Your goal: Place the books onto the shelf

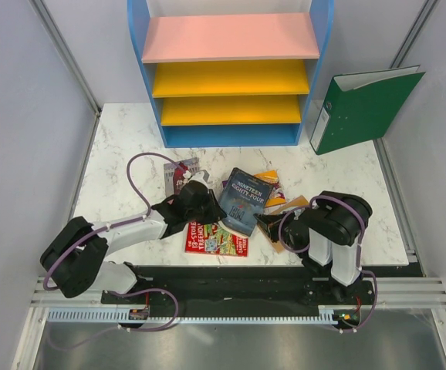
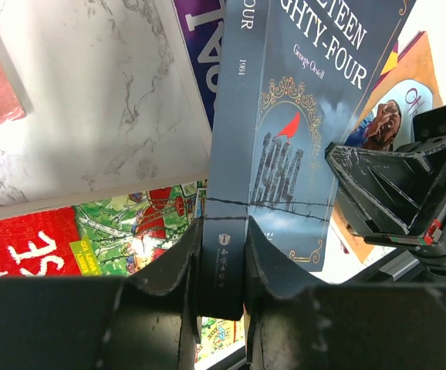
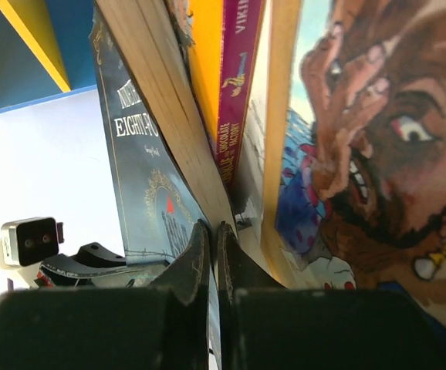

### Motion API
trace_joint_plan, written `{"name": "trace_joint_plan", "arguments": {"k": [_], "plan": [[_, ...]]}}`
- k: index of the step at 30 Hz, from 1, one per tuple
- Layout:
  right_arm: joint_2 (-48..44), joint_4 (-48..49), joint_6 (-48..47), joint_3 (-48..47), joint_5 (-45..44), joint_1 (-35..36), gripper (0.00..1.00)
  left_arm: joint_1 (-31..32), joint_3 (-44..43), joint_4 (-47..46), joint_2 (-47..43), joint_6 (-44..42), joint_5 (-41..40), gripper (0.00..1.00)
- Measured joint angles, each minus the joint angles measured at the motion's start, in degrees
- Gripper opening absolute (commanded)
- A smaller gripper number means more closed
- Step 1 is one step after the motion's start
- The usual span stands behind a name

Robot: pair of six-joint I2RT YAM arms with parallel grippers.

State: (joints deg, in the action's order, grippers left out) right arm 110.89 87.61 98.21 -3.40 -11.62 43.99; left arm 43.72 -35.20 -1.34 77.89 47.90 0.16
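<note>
The dark blue "Nineteen Eighty-Four" book (image 1: 244, 199) is held tilted over other books mid-table. My left gripper (image 2: 221, 231) is shut on the lower end of its spine (image 2: 234, 116). From the right, my right gripper (image 3: 213, 229) is shut, its tips against the long fore edge of that book's page block (image 3: 169, 92). An orange illustrated book (image 3: 377, 154) and a magenta-spined one (image 3: 234, 85) lie flat beside it. The red-green Treehouse book (image 1: 215, 239) lies flat beneath my left gripper (image 1: 214, 202). A small maroon-grey book (image 1: 178, 171) lies behind it. The shelf (image 1: 231, 35) stands at the back.
A big green ring binder (image 1: 366, 108) leans against the shelf's right side. The marble tabletop (image 1: 123, 154) is walled on both sides. A black rail (image 1: 231, 281) runs along the near edge.
</note>
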Motion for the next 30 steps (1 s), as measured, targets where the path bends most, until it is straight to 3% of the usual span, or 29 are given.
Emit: {"name": "trace_joint_plan", "arguments": {"k": [4, 8, 10, 11, 12, 15, 18, 24, 30], "plan": [[-1.4, -0.9, -1.8, 0.0, 1.1, -0.7, 0.00, -0.2, 0.0, 0.2, -0.3, 0.0, 0.4, 0.02], [-9.4, -8.5, -7.1, -0.3, 3.2, -1.3, 0.05, -0.2, -0.1, 2.1, -2.3, -0.1, 0.9, 0.02], [-16.4, -17.1, -11.5, -1.6, 3.9, -1.4, 0.29, -0.2, -0.4, 4.2, -4.0, -0.3, 0.8, 0.02], [-21.3, -24.4, -14.1, -3.2, 4.0, -1.3, 0.37, -0.2, -0.8, 5.4, -4.8, -0.5, 0.5, 0.02], [-26.3, -32.7, -17.4, -5.7, 3.8, -1.2, 0.52, -0.3, -1.1, 6.1, -5.4, -0.8, 0.2, 0.02], [-37.4, -52.0, -26.1, -14.1, 2.1, -0.4, 0.73, -0.4, -3.0, 9.0, -7.1, -1.7, -0.5, 0.02], [-44.4, -65.0, -34.2, -21.5, -0.8, 0.1, 0.84, -0.4, -5.4, 11.2, -7.8, -2.4, -0.3, 0.02], [-49.1, -78.0, -42.9, -24.8, -6.7, 0.1, 0.98, -0.1, -9.3, 15.3, -8.3, -3.7, 1.9, 0.02], [-54.3, -85.6, -45.9, -23.5, -12.5, 0.0, 0.98, -0.1, -14.9, 22.5, -9.7, -4.7, 3.1, 0.02]]}}
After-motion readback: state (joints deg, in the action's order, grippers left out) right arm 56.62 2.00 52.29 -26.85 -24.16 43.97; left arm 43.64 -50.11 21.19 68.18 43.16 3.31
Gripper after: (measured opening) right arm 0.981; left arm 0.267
